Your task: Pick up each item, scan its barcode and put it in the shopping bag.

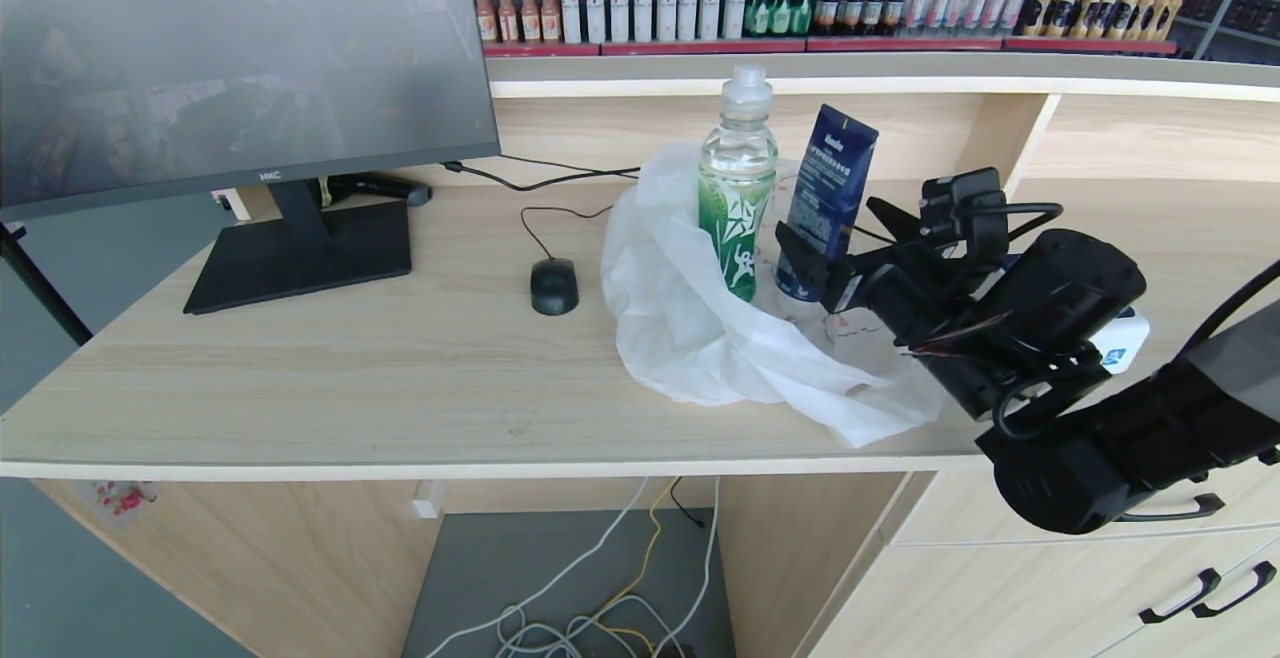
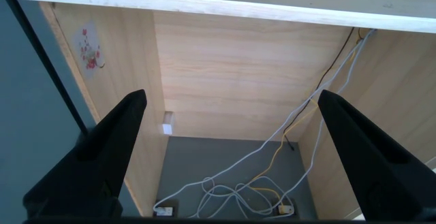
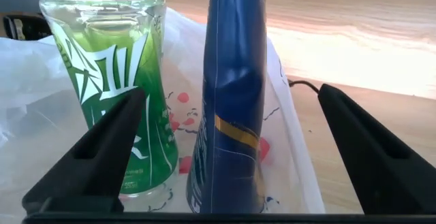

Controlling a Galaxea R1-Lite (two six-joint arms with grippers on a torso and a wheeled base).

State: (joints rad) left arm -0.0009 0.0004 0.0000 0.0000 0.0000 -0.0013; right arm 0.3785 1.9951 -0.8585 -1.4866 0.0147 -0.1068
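Observation:
A white plastic shopping bag (image 1: 690, 338) lies open on the wooden counter (image 1: 300, 378). Inside it stand a clear bottle with a green label (image 1: 738, 188) and a tall dark blue pouch (image 1: 835, 163). My right gripper (image 1: 825, 218) is open at the bag, one finger on each side of the pouch's lower half without touching it. The right wrist view has the pouch (image 3: 235, 81) between the spread fingers of that gripper (image 3: 231, 94), the bottle (image 3: 116, 81) beside it and the bag (image 3: 27, 115) around both. My left gripper (image 2: 231, 98) is held open higher than the counter top, holding nothing.
A monitor (image 1: 240, 58) stands at the counter's left, a black handheld device (image 1: 375, 186) behind its stand and a mouse (image 1: 554, 286) beside the bag. A small white-and-blue box (image 1: 1122, 343) lies behind my right arm. Cables (image 2: 245, 183) lie on the floor under the counter.

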